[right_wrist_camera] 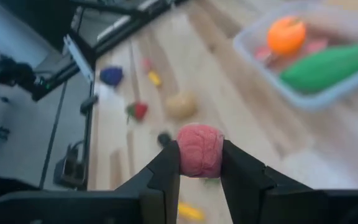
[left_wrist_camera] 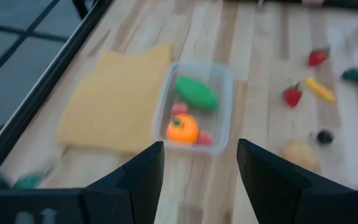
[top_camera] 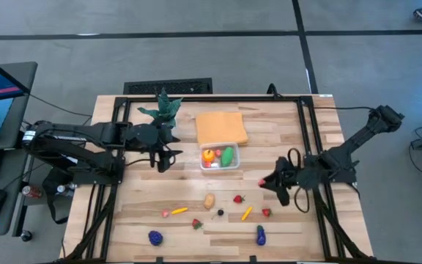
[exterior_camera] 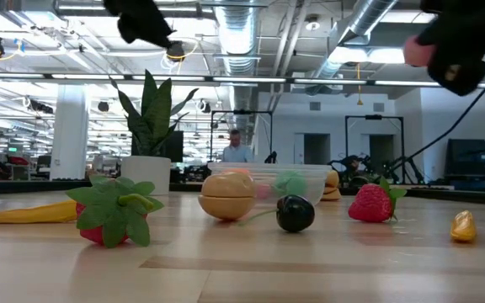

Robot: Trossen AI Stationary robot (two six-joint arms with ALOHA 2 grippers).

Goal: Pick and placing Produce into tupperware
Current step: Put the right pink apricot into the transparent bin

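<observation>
Your right gripper (right_wrist_camera: 201,163) is clamped on a pink fruit (right_wrist_camera: 200,150), fingers pressed against both its sides, and it holds the fruit above the table. In the high view that gripper (top_camera: 264,181) sits right of the tub (top_camera: 219,157), apart from it, with bare wood between them.

Your left gripper (left_wrist_camera: 199,163) stands about half open and holds nothing. From above, it (top_camera: 165,155) is just left of the tub, and the left wrist view looks straight past its fingers onto the tub (left_wrist_camera: 194,107).

The tub lies against the near edge of the orange cloth (top_camera: 220,126). Inside it you can see an orange piece (top_camera: 209,155), a green piece (top_camera: 228,155) and small red bits whose kind I cannot tell.

The loose produce lies on the near half of the table:
- tan piece (top_camera: 209,200)
- strawberry (top_camera: 238,199)
- black berry (top_camera: 220,213)
- yellow piece (top_camera: 246,213)
- purple piece (top_camera: 155,237)
- eggplant (top_camera: 261,235)

All of these are well apart from both grippers. The potted plant (top_camera: 163,108) stands at the far edge, left of the cloth.
</observation>
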